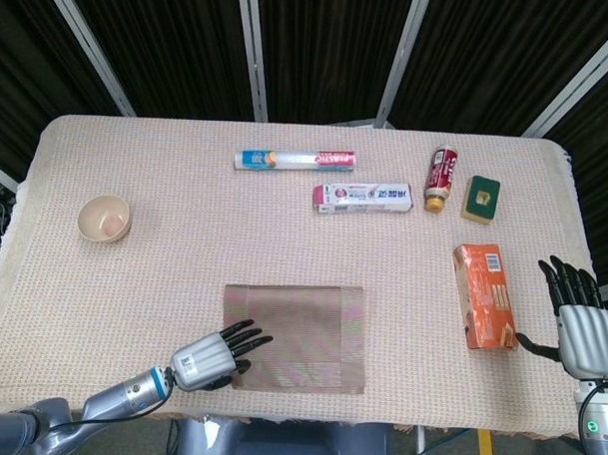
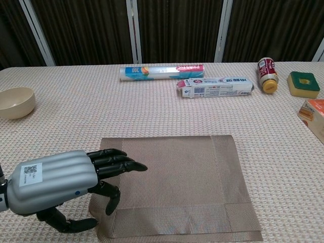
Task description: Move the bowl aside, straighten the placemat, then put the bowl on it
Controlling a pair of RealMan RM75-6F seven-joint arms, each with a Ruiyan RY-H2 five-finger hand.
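A brown woven placemat lies flat near the table's front edge, its sides roughly square to the table. My left hand rests on the mat's front left corner, fingers stretched out over it and holding nothing. The cream bowl stands far off at the left side of the table, upright, apart from the mat. My right hand hovers open at the right table edge, next to an orange box; the chest view does not show it.
At the back lie a cling-film roll and a toothpaste box. A red bottle and a green sponge sit back right. The orange box lies by the right edge.
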